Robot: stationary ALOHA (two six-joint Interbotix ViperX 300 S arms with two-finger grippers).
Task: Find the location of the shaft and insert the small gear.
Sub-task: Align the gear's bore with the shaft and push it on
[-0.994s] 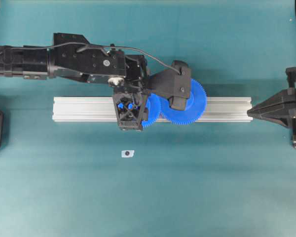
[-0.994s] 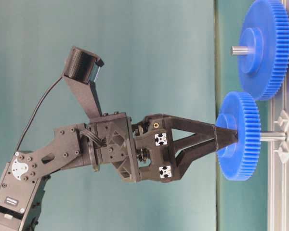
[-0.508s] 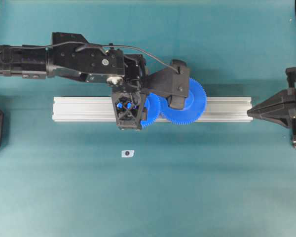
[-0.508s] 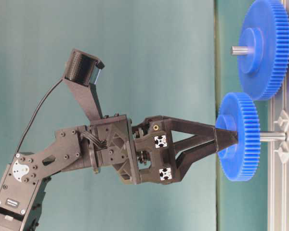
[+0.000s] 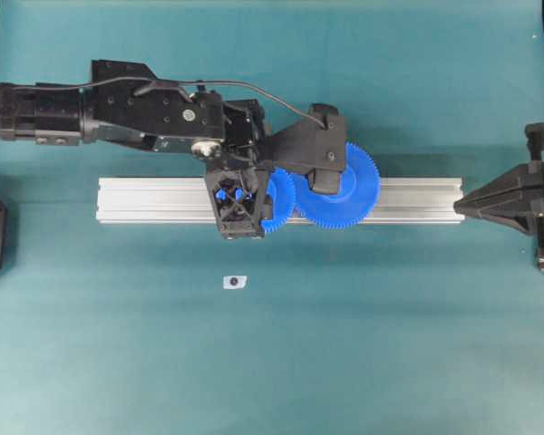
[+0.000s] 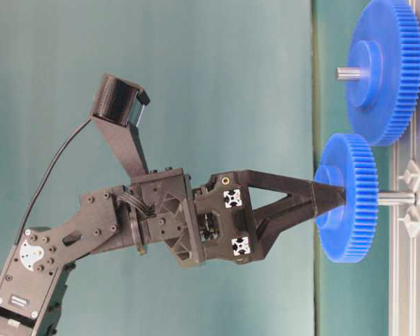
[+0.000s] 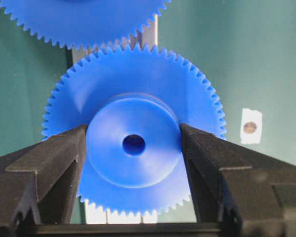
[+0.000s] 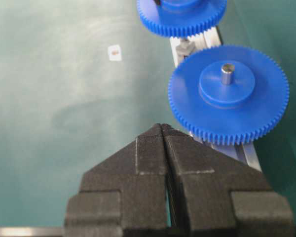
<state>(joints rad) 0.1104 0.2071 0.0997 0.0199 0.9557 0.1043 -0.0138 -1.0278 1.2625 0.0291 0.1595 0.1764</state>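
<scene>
The small gear [image 7: 133, 163] is a bright blue toothed wheel, and my left gripper [image 7: 133, 127] is shut on its raised hub, one finger on each side. From table level the small gear [image 6: 350, 199] sits on the end of the shaft [image 6: 395, 198], and a bare length of silver pin shows between gear and rail. The left gripper [image 6: 332, 199] points straight at the rail. From overhead the left gripper [image 5: 238, 201] covers most of the small gear [image 5: 279, 201]. My right gripper [image 8: 161, 126] is shut on nothing and sits at the right end of the rail [image 5: 464, 206].
A larger blue gear [image 5: 349, 195] with a grey pin in its hub [image 8: 227, 72] stands on the aluminium rail [image 5: 154, 199], its teeth right beside the small gear's. A small white patch with a dark dot [image 5: 234, 282] lies on the teal mat in front of the rail.
The left wrist has turned slightly while holding the small gear. The gear stays at about the same height on the shaft. The right arm has not moved.
</scene>
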